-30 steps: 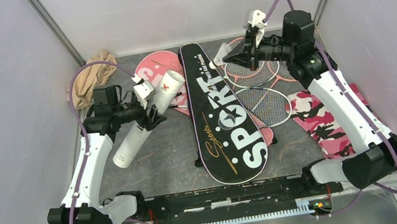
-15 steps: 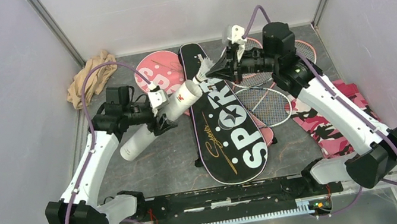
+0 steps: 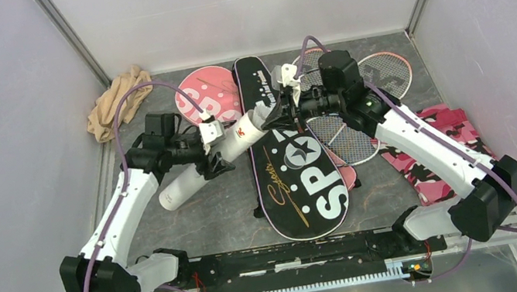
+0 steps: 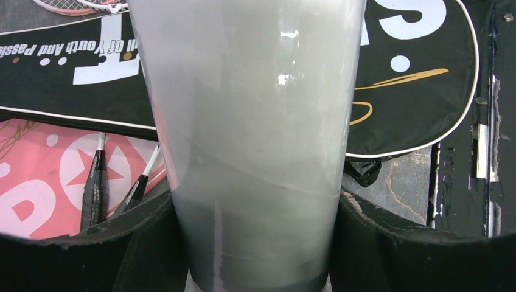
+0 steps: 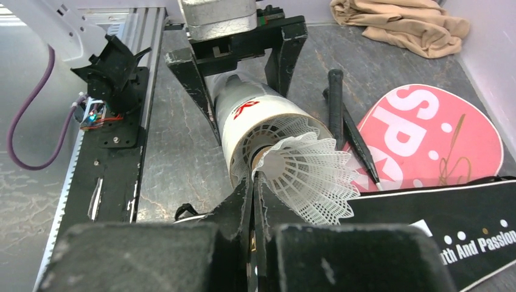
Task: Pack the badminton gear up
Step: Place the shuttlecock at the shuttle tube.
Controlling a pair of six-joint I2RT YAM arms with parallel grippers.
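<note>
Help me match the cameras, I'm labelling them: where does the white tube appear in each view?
Top external: the white tube runs diagonally left of centre, held in the left gripper.
Left wrist: it fills the middle, top to bottom.
Right wrist: upper centre, open end facing the camera, a shuttlecock at its mouth.
Shared landmark: the black SPORT bag, visible in all three.

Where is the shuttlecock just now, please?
In the right wrist view the shuttlecock sits centre frame, pinched by the right gripper at the open mouth of the white tube held by the left gripper.
</note>
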